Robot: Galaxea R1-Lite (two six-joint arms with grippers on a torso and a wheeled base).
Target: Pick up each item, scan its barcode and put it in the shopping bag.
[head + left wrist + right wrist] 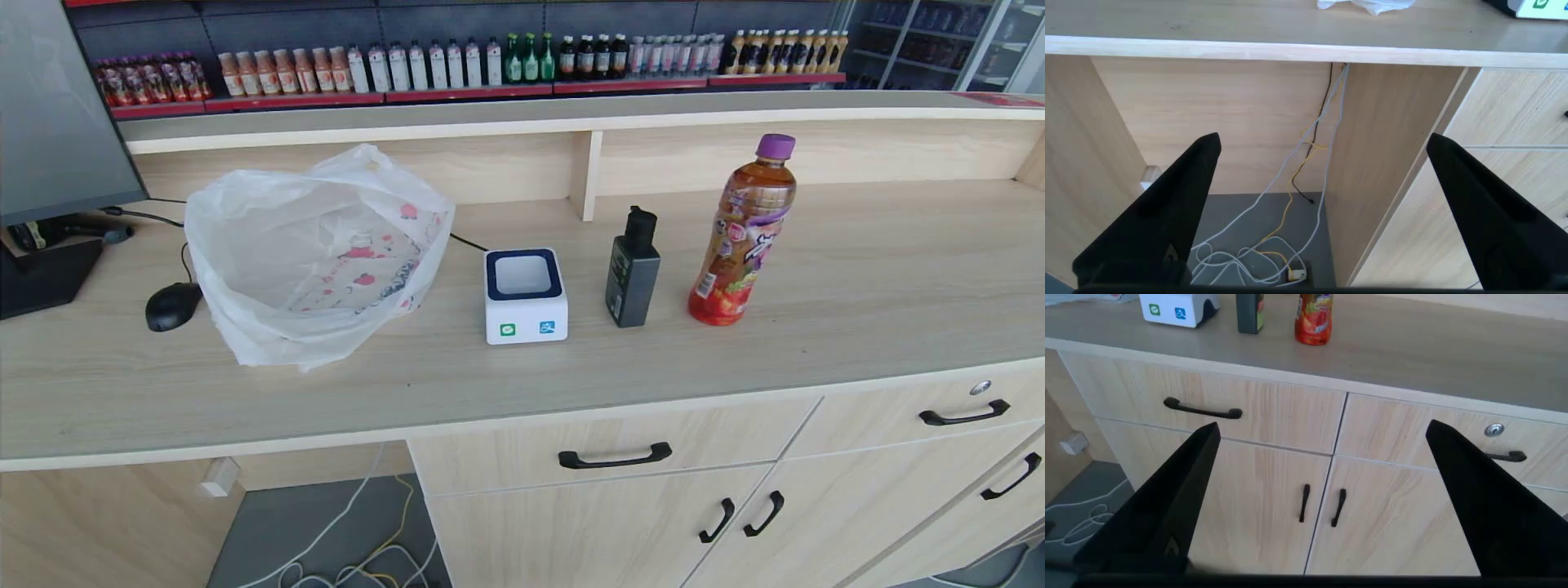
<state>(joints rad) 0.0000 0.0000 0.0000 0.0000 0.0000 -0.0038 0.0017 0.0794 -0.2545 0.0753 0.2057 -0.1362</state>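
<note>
1. The scanner [525, 296] is a white box with a dark-framed window on top. Its front bears two small square signs, one green and one blue.
2. The drink bottle [743, 233] has a purple cap and a colourful wrap, with a small white patch low on its side. The print on the dark bottle [632, 273] is too small to read.
3. On the counter [857, 278] the shopping bag [310, 253] stands open on the robot's left. Scanner, dark bottle and drink bottle follow in a row to the right, each apart from the next.
4. The head view takes in a mouse [172, 306] just left of the bag. The left wrist view looks under the counter at loose cables [1290, 204]. The right wrist view faces drawer fronts with a black handle [1203, 409].
5. The left pincer [1323, 140] is spread wide, holding nothing, below the counter's edge. The right pincer [1323, 426] is likewise wide apart and empty, before the drawers.
</note>
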